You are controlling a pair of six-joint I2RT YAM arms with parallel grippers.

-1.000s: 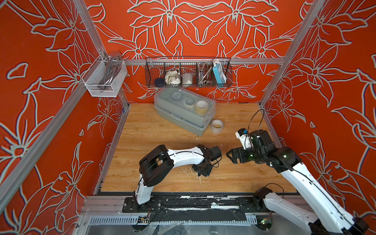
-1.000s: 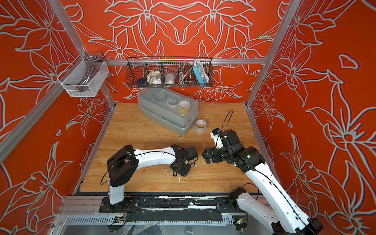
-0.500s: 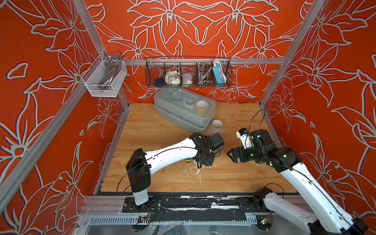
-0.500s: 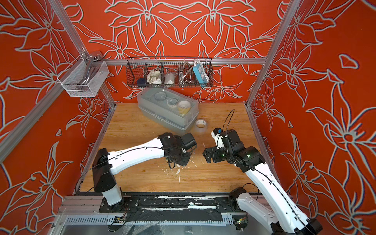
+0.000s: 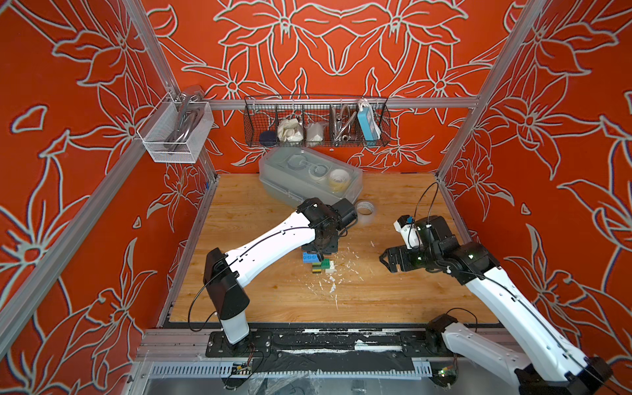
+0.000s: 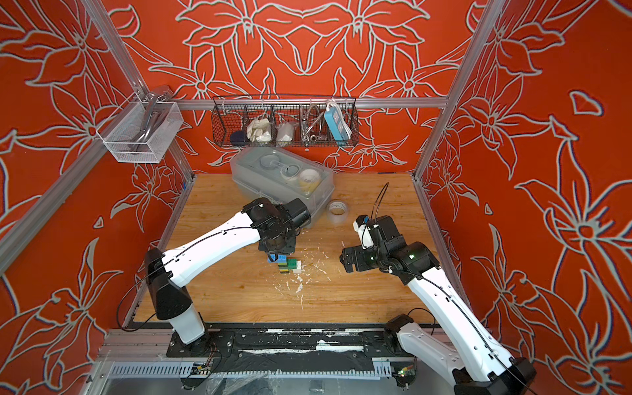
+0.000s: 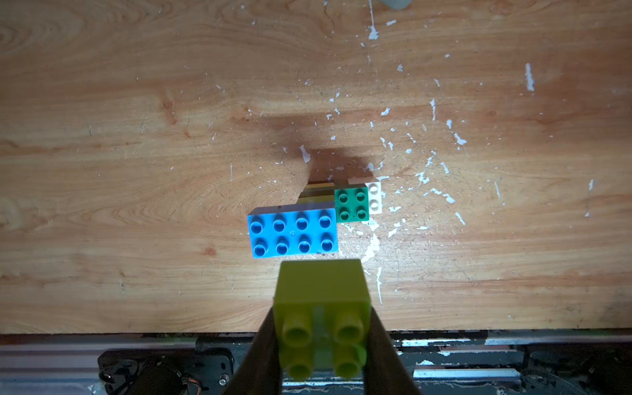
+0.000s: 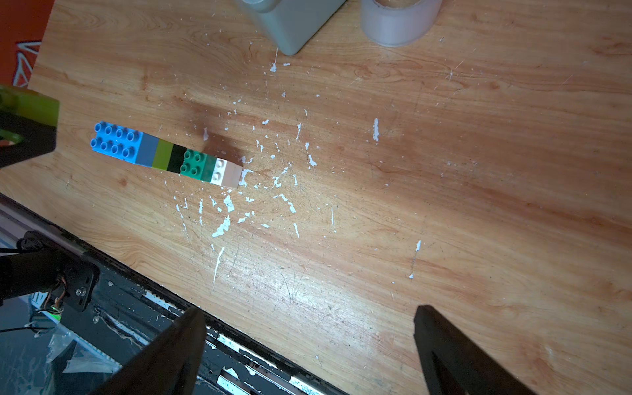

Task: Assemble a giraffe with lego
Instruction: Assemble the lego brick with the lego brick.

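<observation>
Left gripper is clamped on a lime green brick, above and just beside the giraffe, which stands near frame centre in both top views. Right gripper gapes empty, well right of it

The giraffe stands upright (blue head topmost), a lime brick gripped above it.

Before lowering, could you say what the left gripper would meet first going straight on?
Probably the blue eight-stud plastic brick topping the giraffe, met by the lime-green brick the left gripper holds, though depth is unclear.
</observation>
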